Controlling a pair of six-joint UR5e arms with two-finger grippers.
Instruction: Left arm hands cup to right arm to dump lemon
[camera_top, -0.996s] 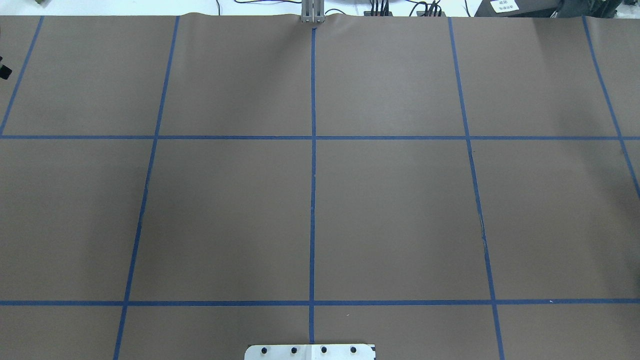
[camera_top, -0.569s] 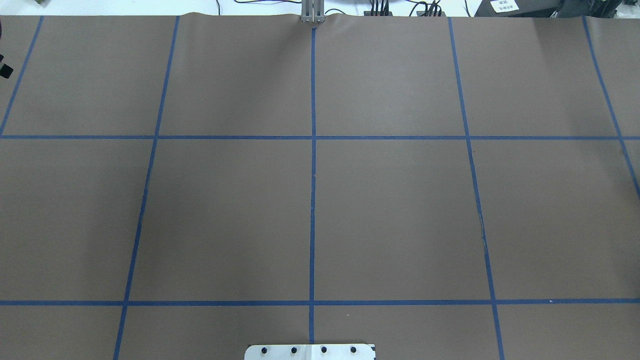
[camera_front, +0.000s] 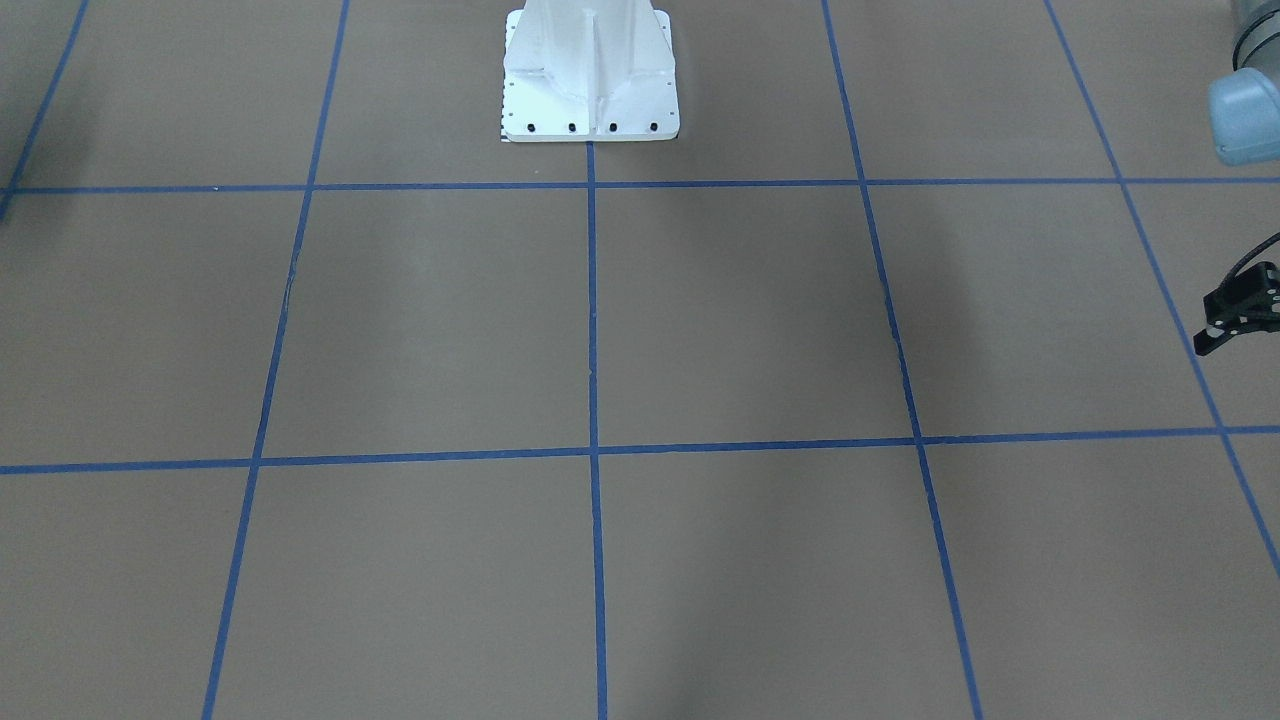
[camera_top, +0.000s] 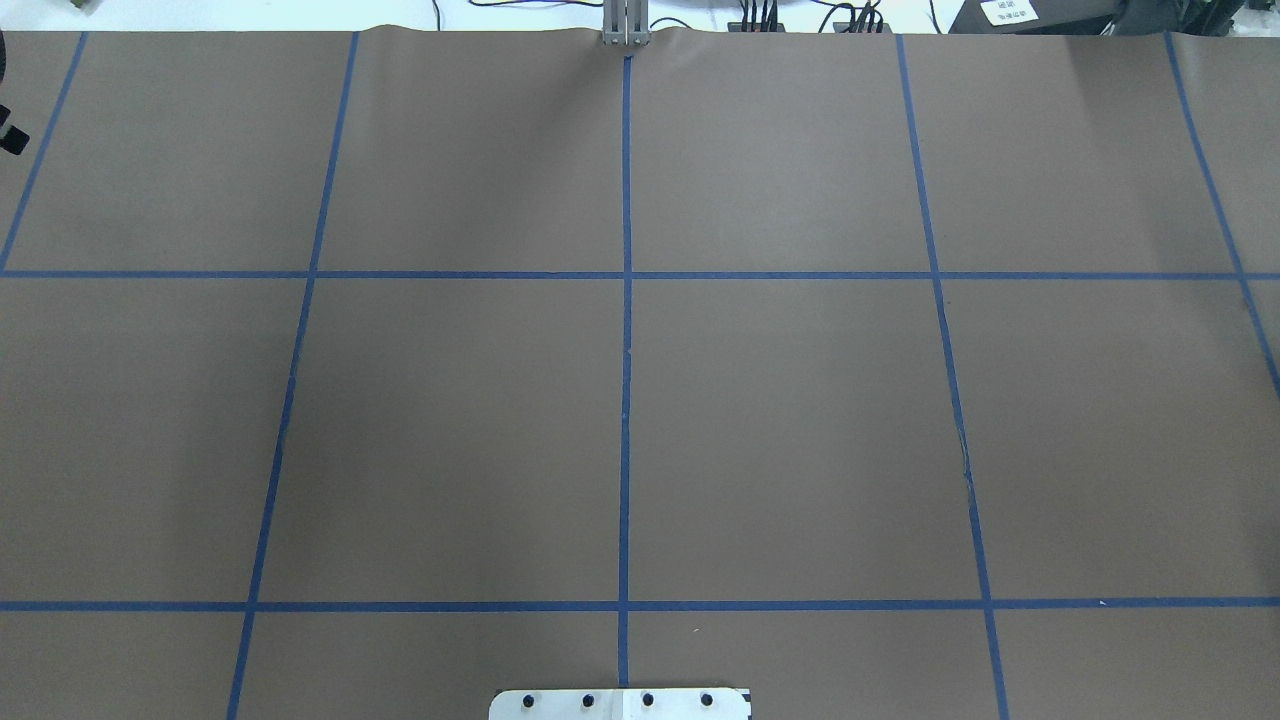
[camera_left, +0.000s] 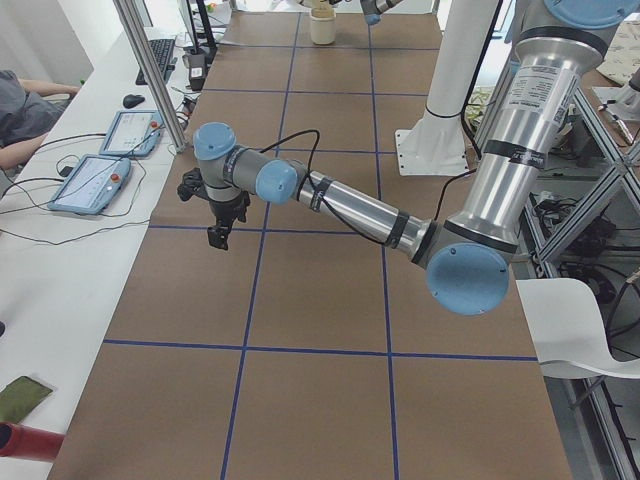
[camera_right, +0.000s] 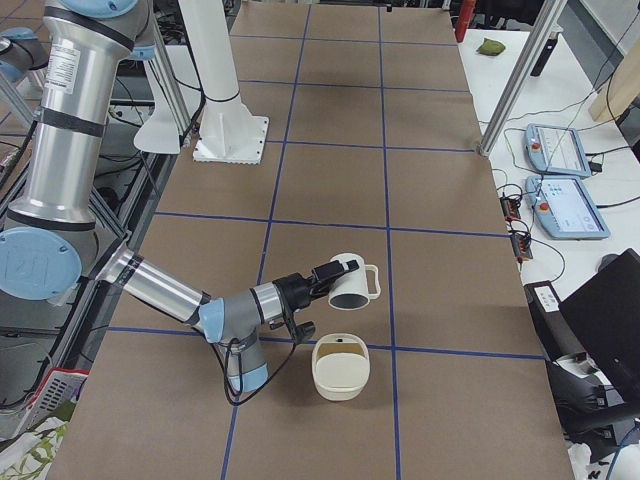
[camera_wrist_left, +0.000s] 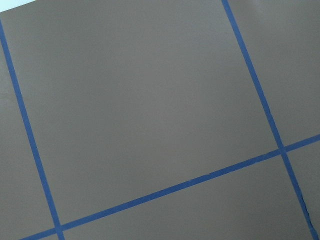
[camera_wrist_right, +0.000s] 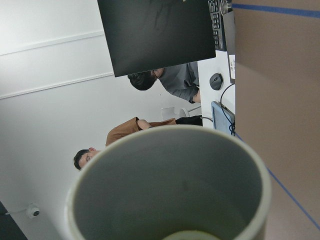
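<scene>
Right claw (camera_right: 318, 278): the cup (camera_right: 350, 285) is at its tip, up off the table (camera_right: 440, 200), in the grid square nearest my right end. I can't tell from the side view how tightly the fingers grip it. The cup is tipped over, its mouth angled downward and its handle on the side away from the claw. In the right wrist view its grey inside fills the lower middle of the picture.

Just below the claw and a bit toward the table's end, a cream bowl (camera_right: 340, 388) stands upright on the table, clear of the cup.

Right arm (camera_right: 160, 285) runs low and almost level from its elbow out to the claw.

Past the claw, across the table's edge: a monitor (camera_wrist_right: 155, 32) and two people (camera_wrist_right: 175, 82) at a white desk.

Left claw (camera_left: 222, 222): well apart, at the other end of the table, hanging fingers-down above the surface with the left arm (camera_left: 350, 210) stretched out. Only a sliver shows at the edge of the front view, so I can't tell whether it's wide or narrow. Its wrist view shows brown table with blue tape lines (camera_wrist_left: 165, 190).
</scene>
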